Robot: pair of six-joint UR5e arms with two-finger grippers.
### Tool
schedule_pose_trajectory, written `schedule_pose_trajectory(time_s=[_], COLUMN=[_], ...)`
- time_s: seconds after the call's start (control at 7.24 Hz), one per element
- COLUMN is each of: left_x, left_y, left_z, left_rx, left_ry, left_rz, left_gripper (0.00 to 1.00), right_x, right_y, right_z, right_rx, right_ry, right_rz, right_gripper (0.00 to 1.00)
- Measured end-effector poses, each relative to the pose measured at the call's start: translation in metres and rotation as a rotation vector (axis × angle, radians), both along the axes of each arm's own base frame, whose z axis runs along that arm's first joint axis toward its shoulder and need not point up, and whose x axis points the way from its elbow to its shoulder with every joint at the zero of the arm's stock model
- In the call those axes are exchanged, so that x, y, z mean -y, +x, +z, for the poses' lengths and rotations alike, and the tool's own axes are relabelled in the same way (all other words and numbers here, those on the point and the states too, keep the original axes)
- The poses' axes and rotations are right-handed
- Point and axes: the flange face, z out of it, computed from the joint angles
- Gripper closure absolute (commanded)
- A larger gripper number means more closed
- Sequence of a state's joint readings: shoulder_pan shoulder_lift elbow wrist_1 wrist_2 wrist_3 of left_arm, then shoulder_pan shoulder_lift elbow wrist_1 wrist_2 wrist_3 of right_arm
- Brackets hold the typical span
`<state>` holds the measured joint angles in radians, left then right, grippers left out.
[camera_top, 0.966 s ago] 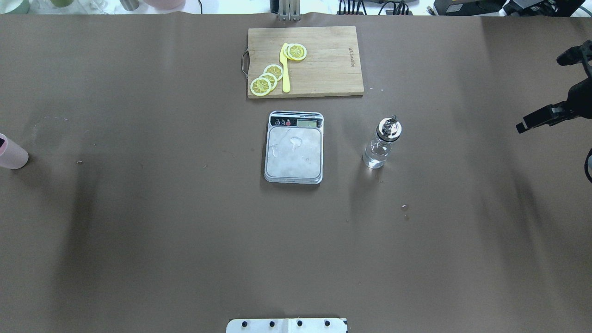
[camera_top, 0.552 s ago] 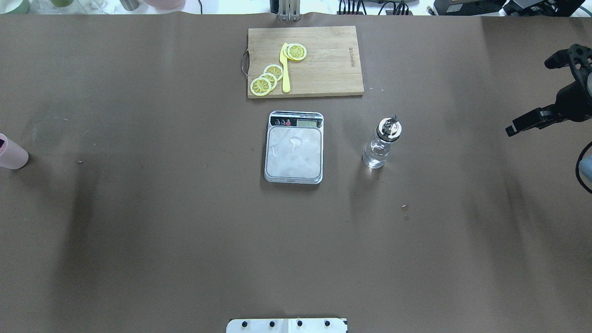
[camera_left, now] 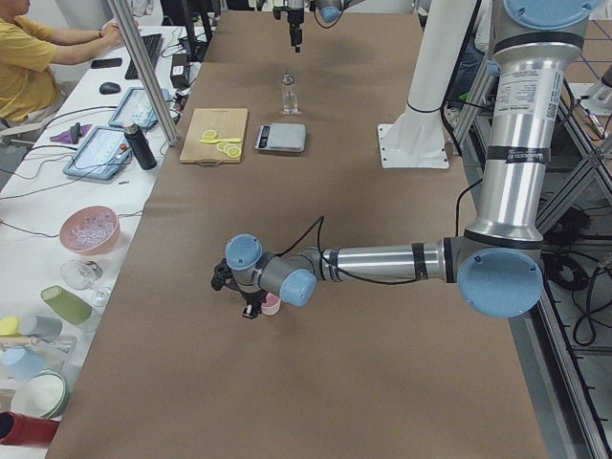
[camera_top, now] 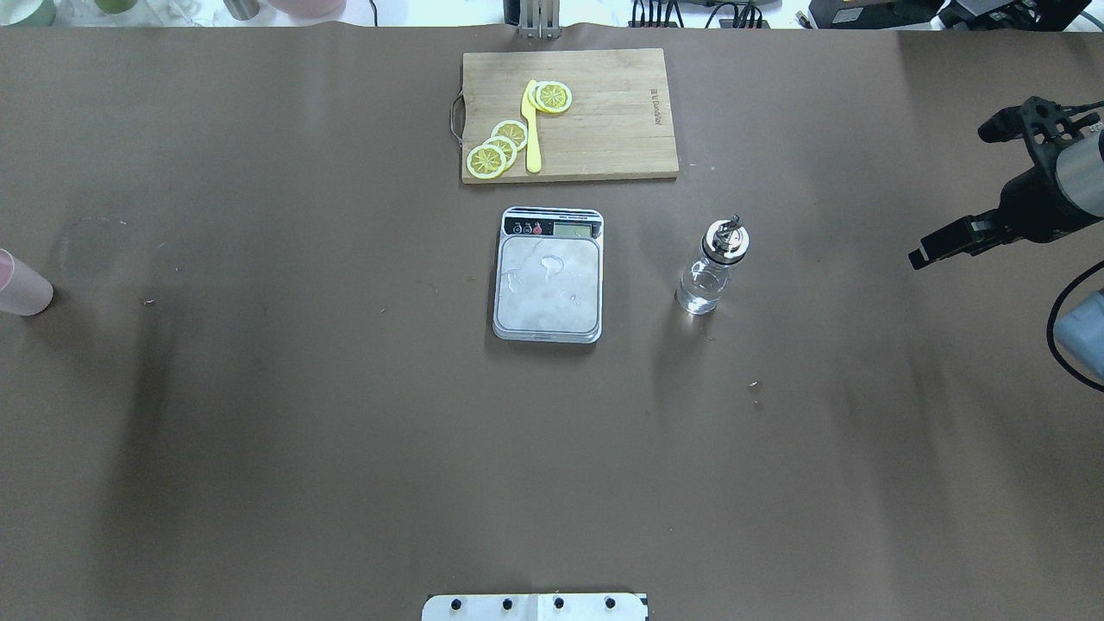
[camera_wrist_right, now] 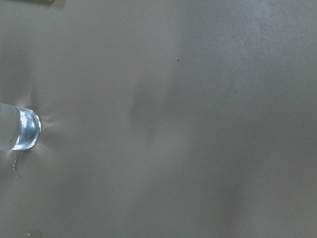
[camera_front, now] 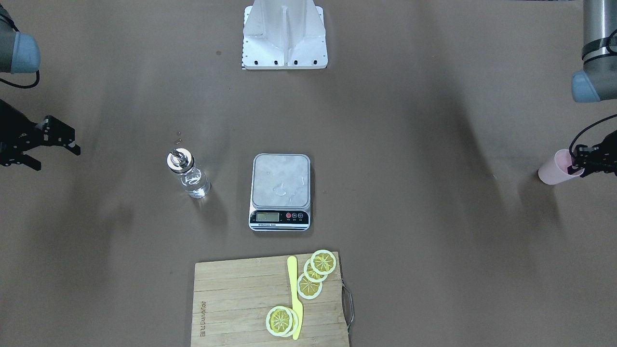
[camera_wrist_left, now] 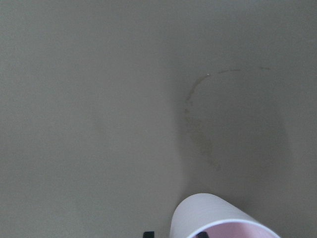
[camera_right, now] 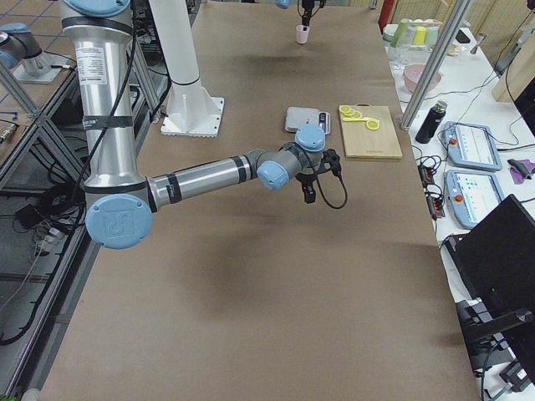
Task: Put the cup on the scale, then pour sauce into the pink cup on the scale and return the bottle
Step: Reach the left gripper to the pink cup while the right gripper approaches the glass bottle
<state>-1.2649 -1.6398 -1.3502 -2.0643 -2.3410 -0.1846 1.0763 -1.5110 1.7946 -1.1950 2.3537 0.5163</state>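
Overhead exterior: cutting board [camera_top: 604,129] stamp beyond scale [camera_top: 548,285] unreadable. Cup [camera_top: 21,285] at frame edge, far left of scale, left gripper [camera_front: 576,167] closing on its rim; right gripper [camera_front: 58,159] spread.

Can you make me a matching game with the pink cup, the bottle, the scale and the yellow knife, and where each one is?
1 cup
2 bottle
3 scale
4 knife

A on the wooden board
B middle of the table, drops on top
C at the table's left end
D standing beside the scale

Pairs: 1-C, 2-D, 3-B, 4-A
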Motion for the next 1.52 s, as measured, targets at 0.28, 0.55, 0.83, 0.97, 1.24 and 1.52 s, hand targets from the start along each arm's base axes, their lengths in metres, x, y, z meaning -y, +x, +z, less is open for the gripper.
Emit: schedule_pose_trajectory(time_s=[0.28, 0.55, 0.83, 0.97, 1.24, 1.52], left_x=[0.000, 0.007, 0.030, 0.036, 0.034, 0.016], left_y=[0.002, 0.013, 0.049, 0.077, 0.153, 0.223], left_z=[0.000, -0.015, -0.078, -0.118, -0.200, -0.264], left_rx=[0.000, -0.014, -0.099, -0.141, -0.199, -0.231], left_ry=[-0.002, 0.006, -0.031, -0.055, -0.120, -0.180], left_rz=[0.002, 0.002, -0.036, -0.048, -0.072, -0.095], left_gripper=[1.00, 1.00, 1.00, 1.00, 1.00, 1.00], right_x=[-0.003, -0.007, -0.011, -0.013, -0.015, -0.025], right_y=[-0.003, -0.011, -0.023, -0.027, -0.044, -0.075], right_z=[-0.006, -0.011, -0.027, -0.040, -0.070, -0.096], right_rx=[0.006, 0.003, 0.003, 0.005, 0.012, 0.027], right_ry=[0.007, 0.015, 0.055, 0.086, 0.150, 0.199], right_rz=[-0.006, -0.013, -0.021, -0.019, -0.009, 0.027], right_gripper=[0.00, 0.01, 0.01, 0.00, 0.00, 0.00])
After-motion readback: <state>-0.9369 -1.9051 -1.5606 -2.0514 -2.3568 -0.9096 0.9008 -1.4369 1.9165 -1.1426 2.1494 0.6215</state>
